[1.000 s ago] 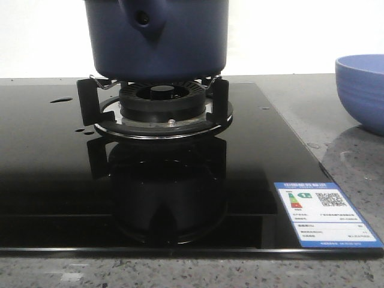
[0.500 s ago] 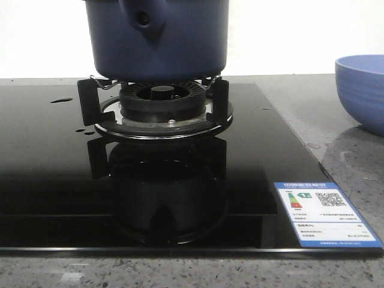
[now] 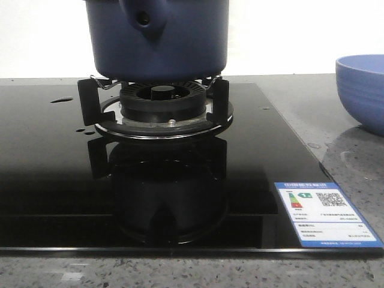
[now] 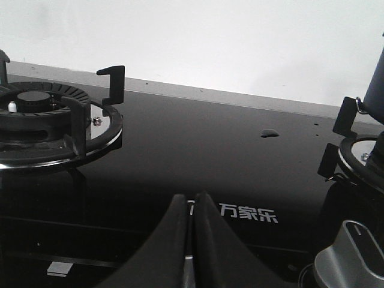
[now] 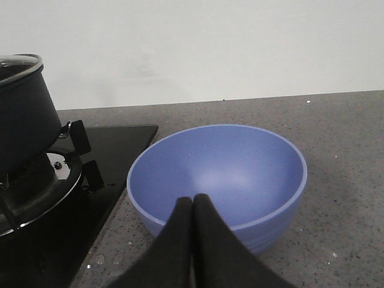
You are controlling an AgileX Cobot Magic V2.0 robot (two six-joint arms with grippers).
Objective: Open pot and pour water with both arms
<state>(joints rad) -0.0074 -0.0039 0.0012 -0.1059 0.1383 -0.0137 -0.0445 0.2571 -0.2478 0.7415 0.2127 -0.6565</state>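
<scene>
We see the pot (image 3: 157, 39) seated on the burner grate (image 3: 90, 99) of the black cooktop (image 3: 48, 180), water (image 3: 61, 99) droplets left of it. Blue bowl (image 5: 217, 180) sits right. Left gripper (image 4: 191, 223) and right gripper (image 5: 192, 223): fingers pressed together, empty

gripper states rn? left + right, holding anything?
Left gripper: closed, empty, over the black cooktop.
Right gripper: closed, empty, in front of the bowl.
</scene>
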